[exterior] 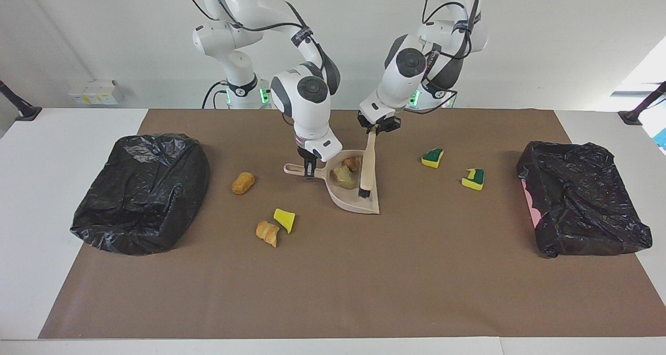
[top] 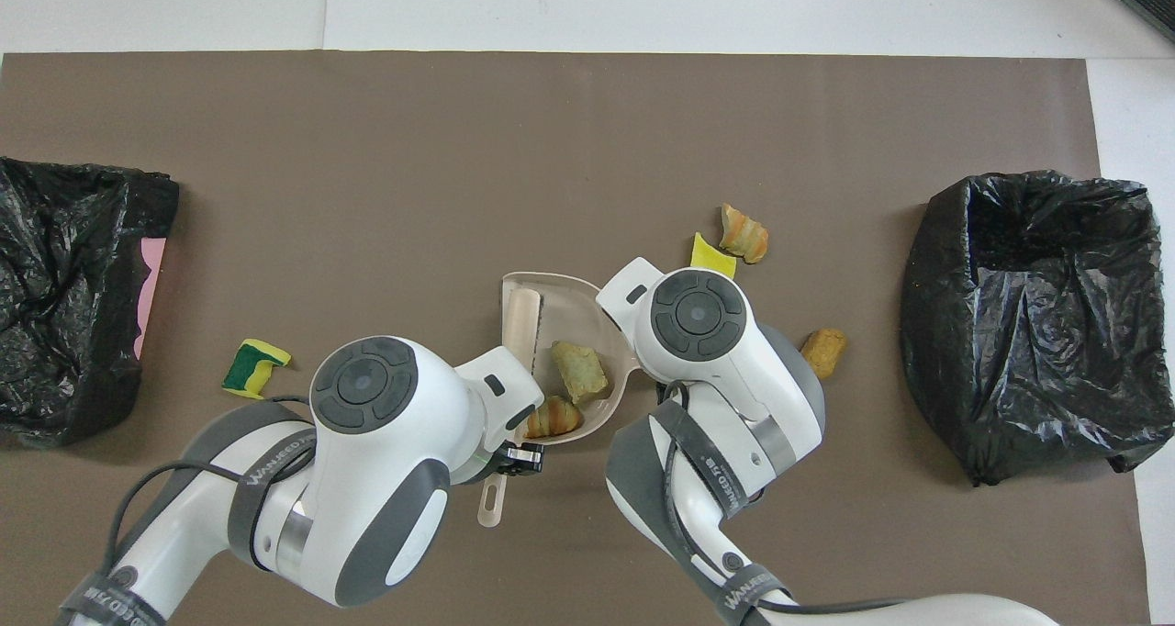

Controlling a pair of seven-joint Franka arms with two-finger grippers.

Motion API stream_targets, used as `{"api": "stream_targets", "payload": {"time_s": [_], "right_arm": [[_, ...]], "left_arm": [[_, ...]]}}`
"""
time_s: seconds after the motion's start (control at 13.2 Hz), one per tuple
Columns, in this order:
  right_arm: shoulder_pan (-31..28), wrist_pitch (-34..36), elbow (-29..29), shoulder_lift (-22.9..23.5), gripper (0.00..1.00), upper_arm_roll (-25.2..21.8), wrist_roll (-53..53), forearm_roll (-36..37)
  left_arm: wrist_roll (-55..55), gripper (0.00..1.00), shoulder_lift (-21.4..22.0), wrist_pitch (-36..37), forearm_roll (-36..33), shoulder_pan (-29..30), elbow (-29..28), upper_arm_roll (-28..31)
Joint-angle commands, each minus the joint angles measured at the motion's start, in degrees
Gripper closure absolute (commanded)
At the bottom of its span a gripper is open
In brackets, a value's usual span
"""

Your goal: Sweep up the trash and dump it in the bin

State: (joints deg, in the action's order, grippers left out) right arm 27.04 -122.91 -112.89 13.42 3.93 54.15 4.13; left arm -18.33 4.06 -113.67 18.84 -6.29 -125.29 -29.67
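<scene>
Overhead view: left gripper (exterior: pixel 372 130) clamped on brush (top: pixel 525 325), which lies lengthwise in dustpan (top: pixel 587 302); right gripper (exterior: pixel 309 168) clamps its handle. Two scraps (top: pixel 578 371) inside, apparently; others mid-mat. Nearest bin (top: pixel 1028 323) at right arm's end.

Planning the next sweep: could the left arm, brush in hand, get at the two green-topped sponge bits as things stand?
Probably yes. The left gripper, shut on the brush, is over the dustpan; the two sponge bits lie on bare mat toward the left arm's end with nothing between.

Seven trash scraps (exterior: pixel 243 182), two black bins (exterior: pixel 141 192), one dustpan (exterior: pixel 364 201), apparently one brush (exterior: pixel 367 166)
</scene>
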Motion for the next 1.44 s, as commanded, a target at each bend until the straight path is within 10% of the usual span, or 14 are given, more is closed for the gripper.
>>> {"api": "stream_targets", "payload": {"time_s": [0.0,0.45,1.36], "right_arm": [[0.03,-1.72,-0.4,0.73,1.0,0.29,-1.06,1.49],[0.12,-1.9,-0.4,0.73,1.0,0.29,-1.06,1.49],[0.03,-1.9,-0.58,0.64,1.0,0.29,-1.06,1.76]], "left_arm": [[-3.54,1.0,0.68,2.57,1.72,0.75,1.37,2.85],[-6.27,1.0,4.81,13.11,-14.42,0.93,0.14,15.32],[-7.67,1.0,12.9,5.04,-31.67,2.33,-17.87,29.49]]}}
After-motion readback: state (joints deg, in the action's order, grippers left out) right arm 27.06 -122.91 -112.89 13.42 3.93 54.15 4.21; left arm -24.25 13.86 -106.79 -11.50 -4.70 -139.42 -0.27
